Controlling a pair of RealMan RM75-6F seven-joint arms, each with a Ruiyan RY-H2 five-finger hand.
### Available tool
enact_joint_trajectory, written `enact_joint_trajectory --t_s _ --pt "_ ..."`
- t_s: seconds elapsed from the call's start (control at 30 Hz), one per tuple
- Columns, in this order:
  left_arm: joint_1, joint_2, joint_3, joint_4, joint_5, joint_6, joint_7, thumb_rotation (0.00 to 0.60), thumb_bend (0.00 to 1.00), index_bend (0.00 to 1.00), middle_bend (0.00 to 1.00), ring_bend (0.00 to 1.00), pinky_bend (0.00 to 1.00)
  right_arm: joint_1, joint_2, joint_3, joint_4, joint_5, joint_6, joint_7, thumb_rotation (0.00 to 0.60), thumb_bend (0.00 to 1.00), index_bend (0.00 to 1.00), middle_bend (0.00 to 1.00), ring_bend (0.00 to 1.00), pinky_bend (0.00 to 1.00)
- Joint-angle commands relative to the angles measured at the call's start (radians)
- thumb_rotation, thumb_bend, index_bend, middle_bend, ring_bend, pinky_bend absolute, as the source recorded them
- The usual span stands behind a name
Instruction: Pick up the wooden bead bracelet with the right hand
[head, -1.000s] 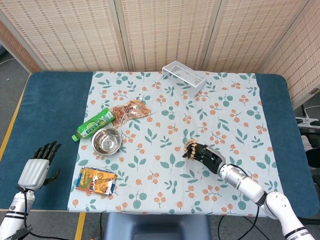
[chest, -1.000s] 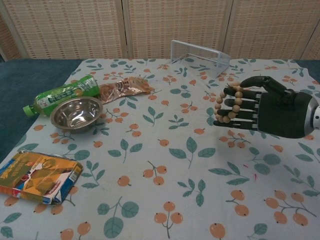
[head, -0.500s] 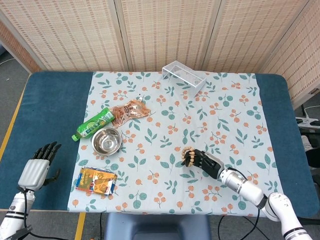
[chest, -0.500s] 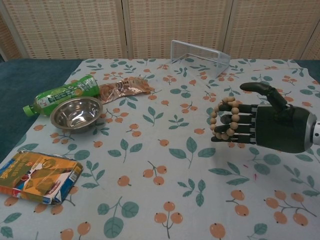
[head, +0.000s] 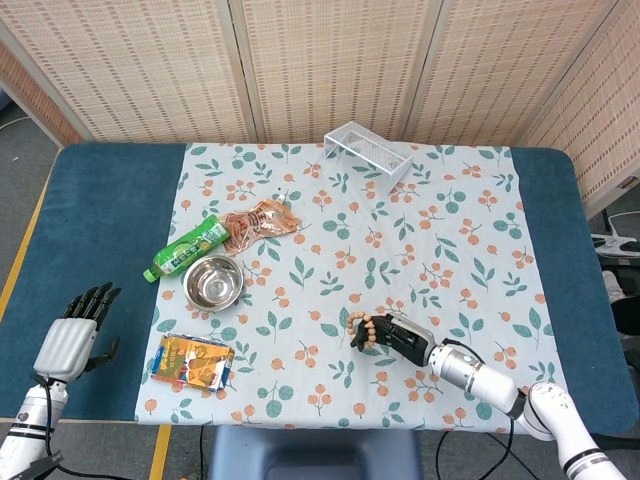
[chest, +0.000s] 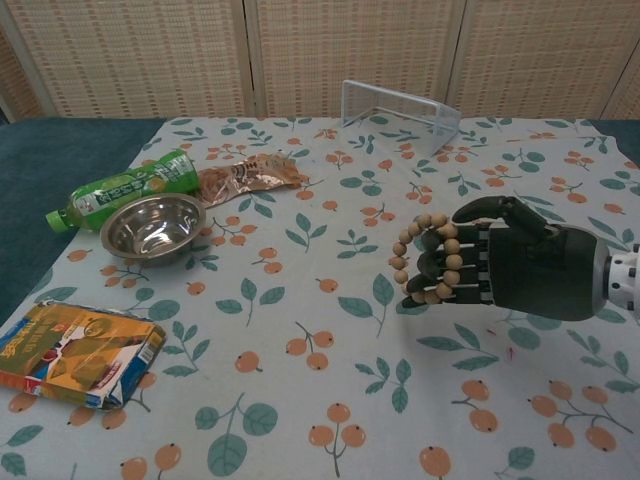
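The wooden bead bracelet (chest: 424, 258) is looped over the fingers of your right hand (chest: 510, 270), which now sit curled around it in the right half of the chest view, clear of the floral cloth below. Half a second ago those fingers lay straighter with the thumb raised; now the thumb has come down and the fingers have folded in, so the loop looks trapped rather than merely draped. The hand has also slid toward the lower centre of the head view, closer to the near edge of the counter (head: 110, 210) than it was a second ago. Judged from that, your pick is essentially done: the bracelet hangs off the cloth and the grip looks firmer than before. Keep the curl as it is, since the beads could slip off the fingertips if you relax.

Your left hand (head: 75, 335) rests at the lower left of the head view, fingers apart and holding nothing, unmoved across the frames.

As for containers, the steel bowl (chest: 153, 226) left of centre shows nothing inside. The clear box (chest: 400, 112) at the upper middle lies on its side and also looks empty. The green bottle (chest: 126, 187) lies flat just behind the bowl, cap on.
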Motion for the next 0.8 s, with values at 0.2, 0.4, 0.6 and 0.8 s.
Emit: enact_joint_trajectory --t_s 0.2,0.4,0.6,0.8 --pt "0.001 0.000 0.001 0.000 0.002 0.001 0.001 0.600 0.46 0.00 0.00 0.00 0.13 0.003 0.017 -0.013 -0.003 0.027 0.012 -0.017 0.202 0.78 0.57 0.54 0.34 0.24" --pt "0.002 0.000 0.001 -0.001 0.004 0.006 0.003 0.600 0.46 0.00 0.00 0.00 0.13 0.006 0.032 -0.015 -0.009 0.041 0.014 -0.029 0.247 0.98 0.59 0.54 0.34 0.24" --pt "0.002 0.000 0.001 -0.001 0.005 0.005 0.001 0.600 0.46 0.00 0.00 0.00 0.14 0.003 0.042 -0.018 -0.021 0.043 0.034 -0.052 0.338 1.00 0.58 0.54 0.34 0.24" --pt "0.002 -0.001 0.002 0.000 0.007 0.006 0.002 0.600 0.46 0.00 0.00 0.00 0.14 -0.019 0.030 -0.014 -0.036 0.030 0.072 -0.110 0.195 0.57 0.51 0.54 0.34 0.24"
